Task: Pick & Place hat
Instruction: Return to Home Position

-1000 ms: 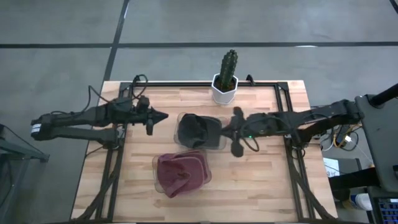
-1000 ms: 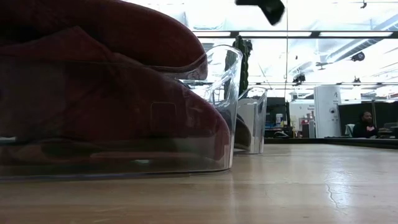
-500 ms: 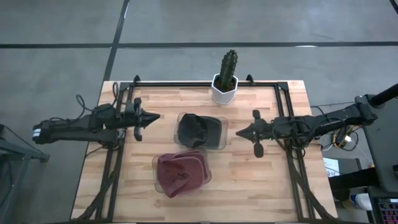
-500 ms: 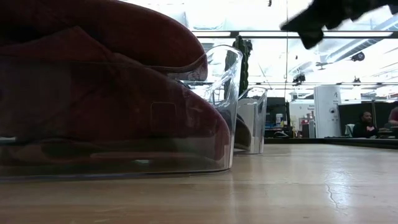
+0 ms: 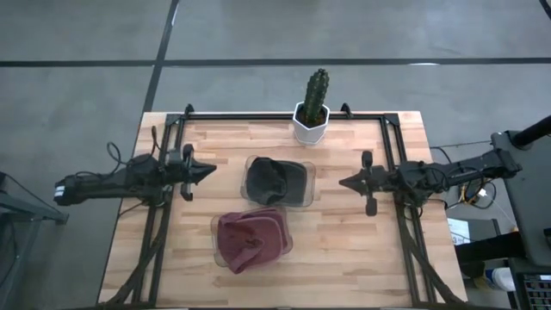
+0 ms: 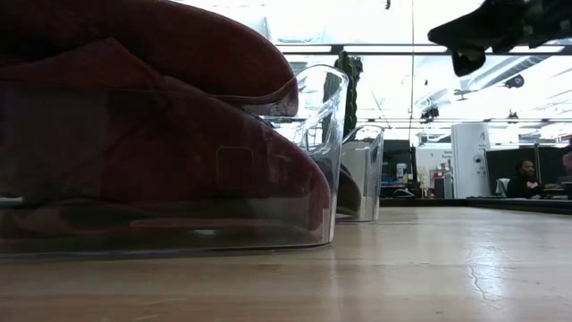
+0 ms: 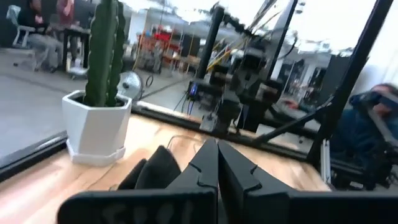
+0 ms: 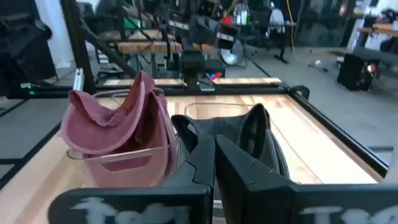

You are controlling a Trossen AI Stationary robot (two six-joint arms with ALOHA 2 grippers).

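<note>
A black hat lies in a clear tub at the table's middle. A maroon hat fills a second clear tub nearer the front edge; in the low view the maroon hat bulges over its tub's rim. My left gripper hovers shut, left of the black hat, pointing at it; its wrist view shows the shut left gripper and the black hat beyond. My right gripper hovers shut to the right of that tub, with both hats ahead of the right gripper in its wrist view.
A cactus in a white pot stands at the far edge behind the black hat's tub. Black frame rails run along the table's sides and far edge. Bare wood lies at the front right. People sit in the room beyond.
Both arms have drawn back from the black hat's tub: the left gripper toward the table's left edge, the right gripper toward the right edge. The hats and tubs have stayed where they were.
</note>
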